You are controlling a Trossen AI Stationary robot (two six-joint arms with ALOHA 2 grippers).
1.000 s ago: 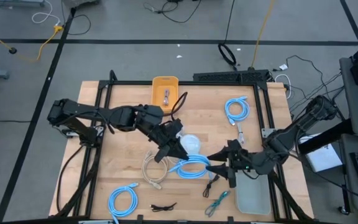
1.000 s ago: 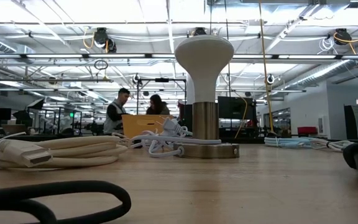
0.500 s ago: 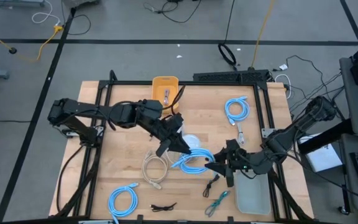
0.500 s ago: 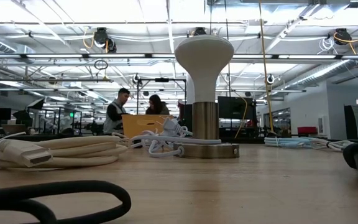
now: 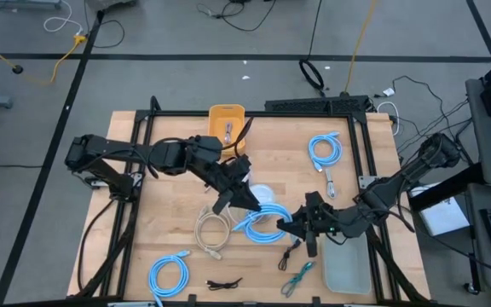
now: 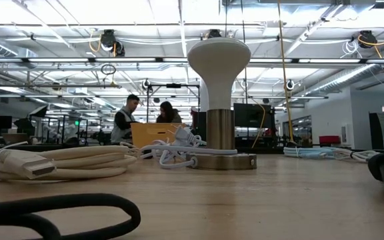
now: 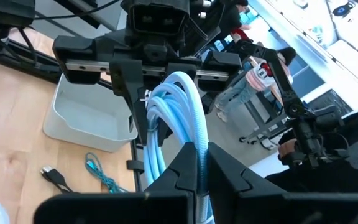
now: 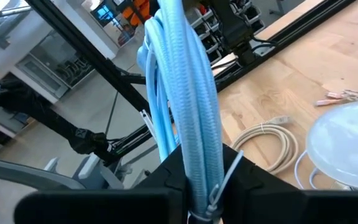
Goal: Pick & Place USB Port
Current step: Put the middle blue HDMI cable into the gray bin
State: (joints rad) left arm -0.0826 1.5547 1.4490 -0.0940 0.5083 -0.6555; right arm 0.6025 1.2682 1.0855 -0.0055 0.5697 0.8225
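A light blue cable coil (image 5: 267,223) hangs stretched between my two grippers at the table's middle. My left gripper (image 5: 247,202) is shut on the coil's left end, and my right gripper (image 5: 298,228) is shut on its right end. In the left wrist view the coil (image 7: 169,99) runs from my left gripper (image 7: 199,152) to the right gripper facing it. In the right wrist view the bundle (image 8: 185,81) rises from my right gripper (image 8: 197,169). Neither gripper shows in the low view. My left gripper pinches several strands of the coil's left end (image 7: 196,134) between its two fingers, slanting down from the far left. The coil runs straight away from it, off the tabletop. My right gripper pinches the bundled strands at the coil's right end (image 8: 199,146) between its two fingers, beside a clear tie (image 8: 224,180). The fingers come about level from the table's right. The bundle runs on beyond the fingers, off the wood.
A white domed lamp (image 5: 261,195) and a beige cable (image 5: 211,230) lie just beside the coil. An orange bin (image 5: 227,122) stands at the far edge and a grey tray (image 5: 346,264) at the near right. More blue coils (image 5: 324,149) (image 5: 169,273) and dark cords (image 5: 290,253) lie around.
My right gripper has moved toward the table's left onto the coil's right end and has shut on it. My left gripper has drawn the coil's left end a little toward the far edge and up; the coil now stretches between the two.
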